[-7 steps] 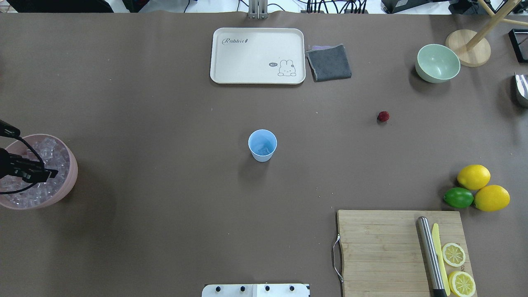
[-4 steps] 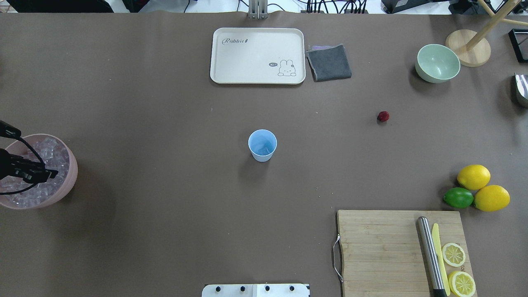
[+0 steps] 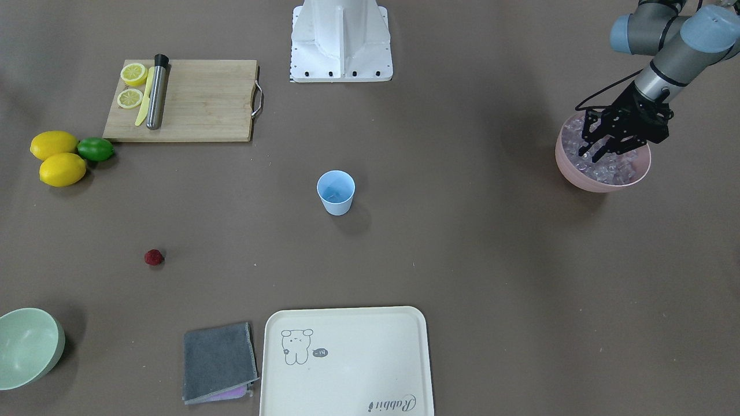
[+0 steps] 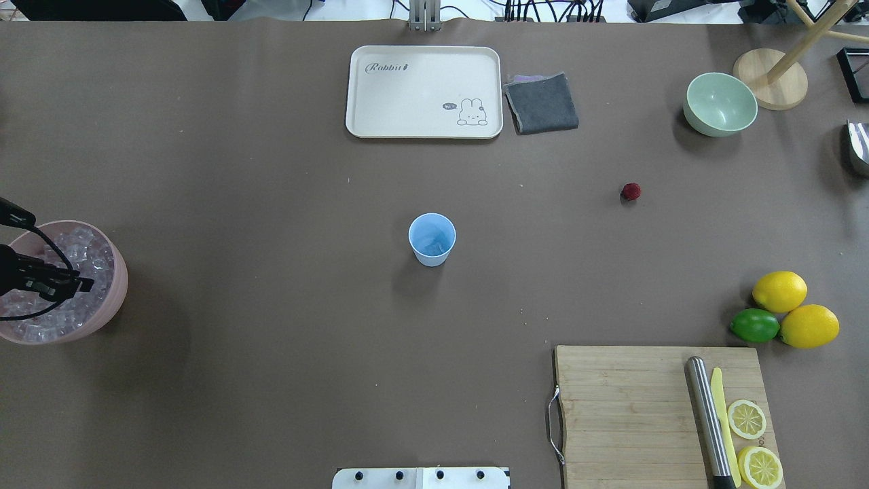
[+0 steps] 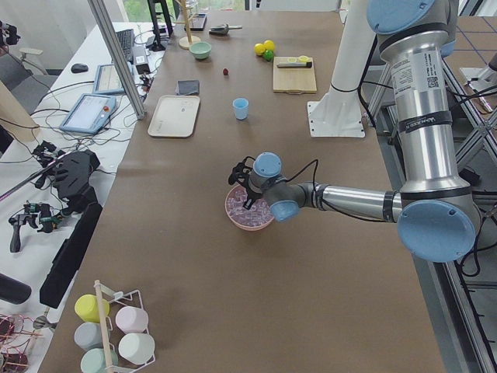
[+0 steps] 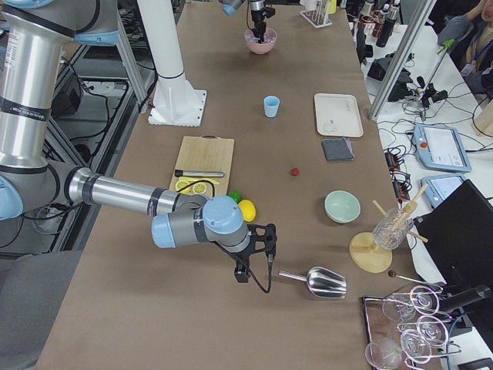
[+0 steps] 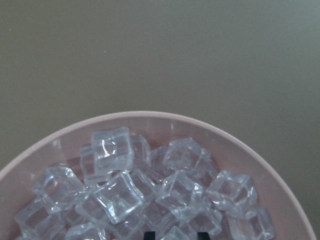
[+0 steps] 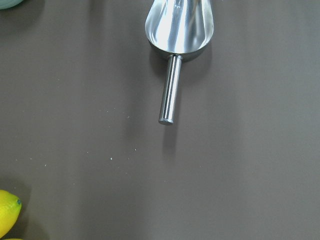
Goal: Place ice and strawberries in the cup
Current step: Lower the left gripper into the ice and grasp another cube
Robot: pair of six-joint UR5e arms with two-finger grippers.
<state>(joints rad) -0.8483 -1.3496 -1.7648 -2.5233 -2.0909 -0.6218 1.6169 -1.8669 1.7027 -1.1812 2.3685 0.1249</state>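
Ice [image 7: 165, 195] heaped in the pink bowl [image 3: 585, 178] on the robot's far left, and the left gripper [image 3: 593, 153] hangs right over it, fingertips [image 7: 149, 234] partly closed among the top cubes, most likely with ice caught between them. Cup [image 4: 432, 239] stands upright mid-table [image 4: 271, 380], well apart from the bowl. Strawberry [image 4: 631, 191] lies alone towards the right. Right gripper [image 6: 254, 266] hovers near a metal scoop [image 8: 177, 30]; it stands wide open.

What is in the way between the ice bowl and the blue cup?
Nothing visible. Only bare brown table lies between the pink bowl of ice and the cup. The left claw hangs right over the ice.
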